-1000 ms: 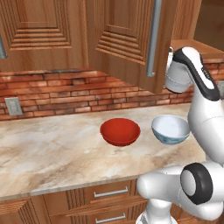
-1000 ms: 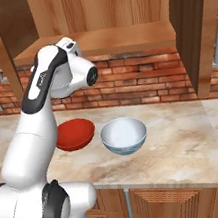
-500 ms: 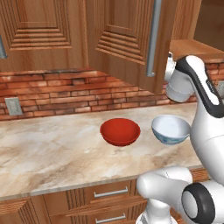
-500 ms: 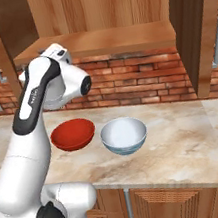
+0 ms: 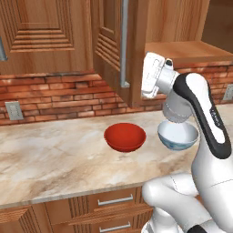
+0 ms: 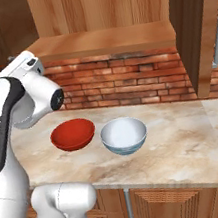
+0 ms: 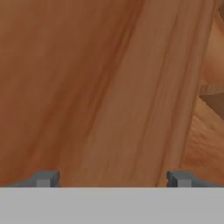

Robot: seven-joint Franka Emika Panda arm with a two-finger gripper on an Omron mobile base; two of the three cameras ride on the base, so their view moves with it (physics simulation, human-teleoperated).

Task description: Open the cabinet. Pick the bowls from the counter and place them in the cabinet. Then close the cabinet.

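Note:
The cabinet (image 6: 99,11) stands open above the counter (image 5: 54,159), its wooden shelf (image 6: 104,41) bare. One door (image 5: 109,45) with a silver bar handle (image 5: 124,45) is swung out edge-on. The arm's white hand (image 5: 154,75) hovers just right of that door, above the bowls. In the hand view my gripper (image 7: 113,178) is open, nothing between its fingers, with wood grain close in front. The red bowl (image 5: 125,136) (image 6: 73,134) and the pale white-blue bowl (image 5: 178,135) (image 6: 124,135) sit side by side on the counter.
A red brick wall (image 5: 50,95) with an outlet (image 5: 13,110) backs the counter. The other cabinet door (image 6: 193,30) hangs open at the right. Wooden drawers (image 5: 109,205) with short silver handles lie under the counter edge. A closed cabinet (image 5: 38,32) is at the left.
The hand has moved left and a little down, toward the bowls. The door beside it has swung further open to the left. The bowls have not moved.

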